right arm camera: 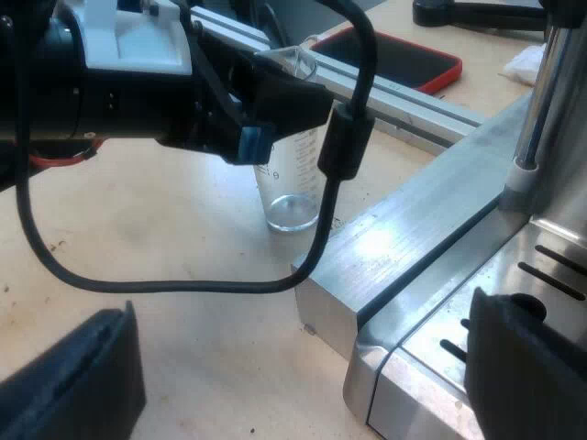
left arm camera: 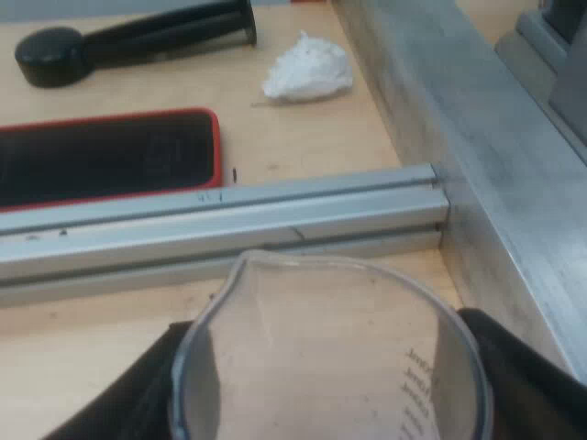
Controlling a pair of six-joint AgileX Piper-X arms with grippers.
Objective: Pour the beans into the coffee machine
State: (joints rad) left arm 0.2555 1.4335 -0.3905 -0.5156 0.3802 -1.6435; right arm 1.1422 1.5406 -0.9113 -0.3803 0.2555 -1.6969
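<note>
The clear measuring glass (left arm camera: 321,339) with printed marks sits between the black fingers of my left gripper (left arm camera: 330,403), which is shut on its upper wall. No beans show inside it. In the right wrist view the same measuring glass (right arm camera: 293,197) stands on the wooden table beside the machine's metal base (right arm camera: 413,238), with my left gripper (right arm camera: 275,101) around its rim. My right gripper (right arm camera: 303,367) is open, its fingers wide apart with nothing between them, low over the table at the corner of the base and the slotted drip tray (right arm camera: 514,293).
An aluminium rail (left arm camera: 220,220) runs across the table just beyond the glass. Behind it lie a black mat with a red rim (left arm camera: 110,156), a black tool with a round knob (left arm camera: 119,41) and a crumpled white tissue (left arm camera: 307,69).
</note>
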